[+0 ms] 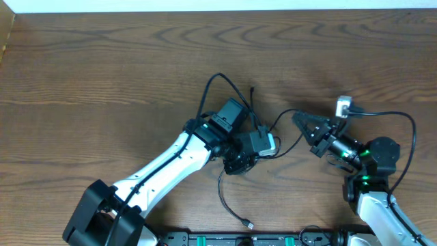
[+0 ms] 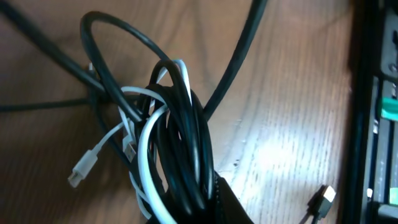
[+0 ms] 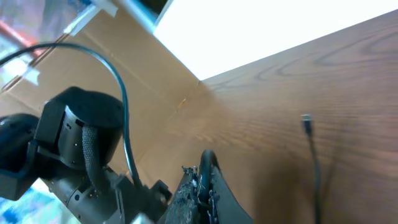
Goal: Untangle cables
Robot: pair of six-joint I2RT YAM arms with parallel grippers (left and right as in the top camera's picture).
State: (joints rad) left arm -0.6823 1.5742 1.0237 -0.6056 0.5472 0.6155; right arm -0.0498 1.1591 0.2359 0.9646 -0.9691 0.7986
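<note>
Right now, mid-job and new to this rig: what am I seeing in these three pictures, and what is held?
Two robot arms work at a wooden table. One picture looks down from above; the other two come from a camera on each wrist. The left claw is shut on a tangled bundle of one white cord and black ones. A black cord tail trails toward the near edge. The right claw is shut at a black strand leaving the bundle; whether it pinches it, I cannot tell.
</note>
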